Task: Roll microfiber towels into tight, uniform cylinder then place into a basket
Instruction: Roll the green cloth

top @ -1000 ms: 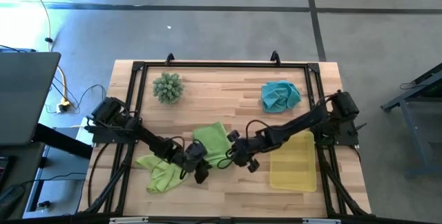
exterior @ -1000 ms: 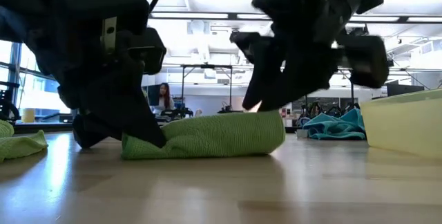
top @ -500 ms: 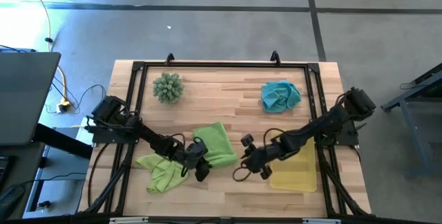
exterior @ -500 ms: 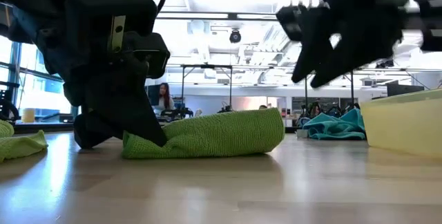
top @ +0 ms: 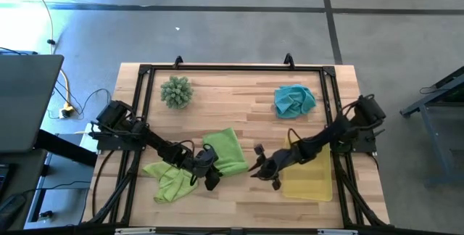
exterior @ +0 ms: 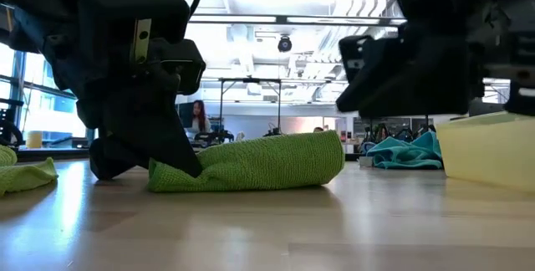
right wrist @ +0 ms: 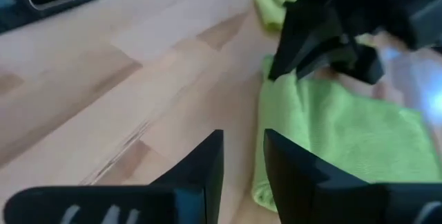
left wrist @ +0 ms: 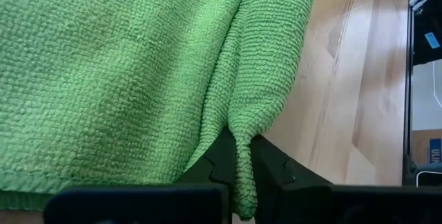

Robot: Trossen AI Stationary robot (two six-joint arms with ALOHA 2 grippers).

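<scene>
A lime green microfiber towel (top: 226,151) lies spread flat, its front edge rolled up, on the wooden table near its middle front; in the low view it shows as a low roll (exterior: 251,162). My left gripper (top: 210,171) is shut on its near left corner. My right gripper (top: 256,170) hovers open with nothing between its fingers, a little to the right of that towel, between it and the yellow basket (top: 312,180). A second lime towel (top: 167,180) lies crumpled at the front left. A teal towel (top: 294,99) lies crumpled at the back right. My left gripper pinches a raised fold of the lime towel (left wrist: 241,144) between its two fingers, at the towel's near left corner. The fingers slant down at it from the table's left. The rest of the towel lies slack on the table.
A spiky green ball (top: 176,91) stands at the back left. A black frame (top: 232,68) runs round the table's edges. Bare wood shows between the ball and the teal towel, and along the front edge.
My right gripper has drawn away from the lime towel's right end, toward the basket, and has tipped closer to level. The towel and my left gripper have stayed where they were.
</scene>
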